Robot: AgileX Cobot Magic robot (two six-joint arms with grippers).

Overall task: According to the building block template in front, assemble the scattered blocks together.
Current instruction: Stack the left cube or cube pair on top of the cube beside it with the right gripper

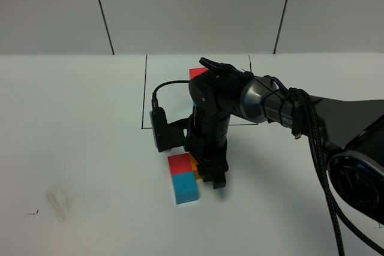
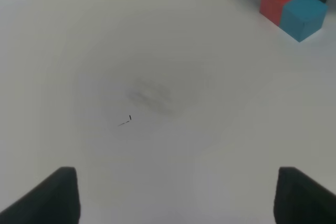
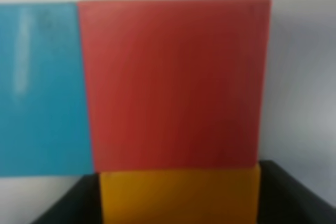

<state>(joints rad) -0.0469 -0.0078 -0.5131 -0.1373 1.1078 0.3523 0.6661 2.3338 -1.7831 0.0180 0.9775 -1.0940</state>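
Observation:
The scattered blocks sit together near the table's middle: the red block (image 1: 179, 163) with the light blue block (image 1: 185, 187) against its near side and the orange block (image 1: 194, 167) against its right side. My right gripper (image 1: 211, 178) points down over the orange block (image 3: 178, 195), its dark fingers (image 3: 294, 192) pressed to both sides of it; the red block (image 3: 176, 82) and blue block (image 3: 42, 87) lie just beyond. The building block template (image 1: 198, 72) shows only a red corner behind the right arm. My left gripper (image 2: 181, 200) hangs open over bare table.
A thin black rectangle (image 1: 144, 94) is drawn on the white table around the template. A grey smudge (image 1: 58, 199) marks the table at the front left. The right arm's cable loops beside the wrist camera (image 1: 159, 127).

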